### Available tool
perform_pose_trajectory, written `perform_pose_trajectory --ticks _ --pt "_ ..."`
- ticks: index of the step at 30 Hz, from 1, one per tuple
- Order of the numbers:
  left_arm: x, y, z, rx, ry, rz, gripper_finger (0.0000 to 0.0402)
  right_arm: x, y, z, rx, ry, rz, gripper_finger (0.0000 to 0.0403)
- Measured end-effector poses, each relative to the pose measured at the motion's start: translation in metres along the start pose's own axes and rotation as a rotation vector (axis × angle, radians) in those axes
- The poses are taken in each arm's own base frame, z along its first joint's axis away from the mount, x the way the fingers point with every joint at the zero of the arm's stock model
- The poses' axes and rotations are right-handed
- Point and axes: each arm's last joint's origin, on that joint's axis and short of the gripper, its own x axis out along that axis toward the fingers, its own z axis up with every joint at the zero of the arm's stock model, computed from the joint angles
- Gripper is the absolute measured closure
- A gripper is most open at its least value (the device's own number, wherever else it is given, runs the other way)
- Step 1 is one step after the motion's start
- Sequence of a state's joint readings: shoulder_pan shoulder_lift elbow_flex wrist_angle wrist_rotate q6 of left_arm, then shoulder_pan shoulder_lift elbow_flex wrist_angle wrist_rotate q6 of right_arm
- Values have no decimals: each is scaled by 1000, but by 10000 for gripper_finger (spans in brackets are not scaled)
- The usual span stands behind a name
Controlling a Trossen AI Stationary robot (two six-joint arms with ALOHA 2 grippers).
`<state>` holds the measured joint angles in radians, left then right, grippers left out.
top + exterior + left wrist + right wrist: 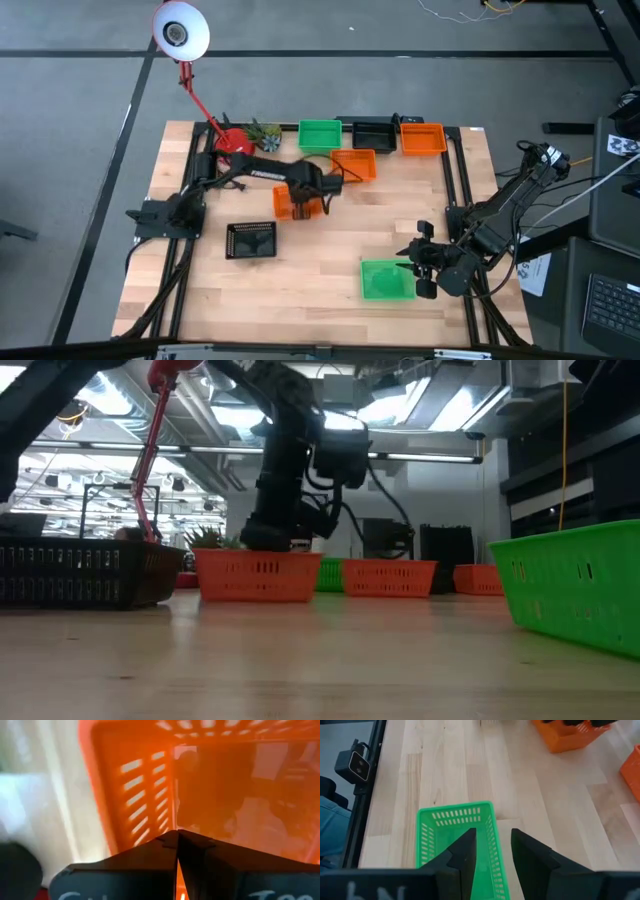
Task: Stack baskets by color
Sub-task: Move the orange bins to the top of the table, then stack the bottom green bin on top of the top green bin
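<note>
My left gripper [303, 196] is shut and points down into an orange basket [293, 202] at the table's middle. In the left wrist view its fingertips [177, 836] stand at the foot of one slotted wall [142, 800]. In the low view that basket [256, 576] sits flat on the table and hides the fingertips. My right gripper [494, 851] hovers open above the right wall of a green basket [457, 825], which rests near the front right [386, 280]. Farther off lie a second orange basket [355, 165] and a black basket [250, 241]. My left gripper reaches from above, steeply down, into the orange basket beside the foot of a side wall [167, 815]. Whether the shut fingers touch the wall or the floor, I cannot tell. The basket stands level on the table.
Along the far edge stand a green basket [320, 135], a black basket [372, 130] and an orange basket [422, 138]. A red-based lamp [232, 140] and a small plant [263, 130] stand at the far left. Bare wood lies at the front middle.
</note>
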<state>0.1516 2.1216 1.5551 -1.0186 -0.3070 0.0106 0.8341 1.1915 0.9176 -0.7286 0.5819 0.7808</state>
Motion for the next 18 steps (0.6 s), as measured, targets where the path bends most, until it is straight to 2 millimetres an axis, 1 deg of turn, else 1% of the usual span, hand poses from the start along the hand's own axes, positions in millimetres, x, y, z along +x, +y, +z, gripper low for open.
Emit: perform_pose_trajectory --ticks 2,4,7,9,12,14,16,18 --pt "3 8 -1 -21 13 -30 402 0 0 0 2 0 0 280" --pt "1 12 -1 -15 2 -54 402 0 0 0 2 0 0 280" --pt "-16 17 -4 23 -48 -39 402 0 0 0 -1 0 0 280" --pt "-28 21 -6 20 -84 -12 402 0 0 0 -2 1 -1 280" --pt "-52 32 -13 -8 -152 37 402 0 0 0 -3 -5 -7 280" --pt "-73 39 -20 -32 -214 55 402 0 -1 0 -3 -19 -23 280" --pt "-93 41 -28 -49 -268 56 402 0 -1 1 -3 -30 -35 280" --pt "-115 40 -37 -63 -337 4 402 0 -1 1 -3 -30 -35 280"
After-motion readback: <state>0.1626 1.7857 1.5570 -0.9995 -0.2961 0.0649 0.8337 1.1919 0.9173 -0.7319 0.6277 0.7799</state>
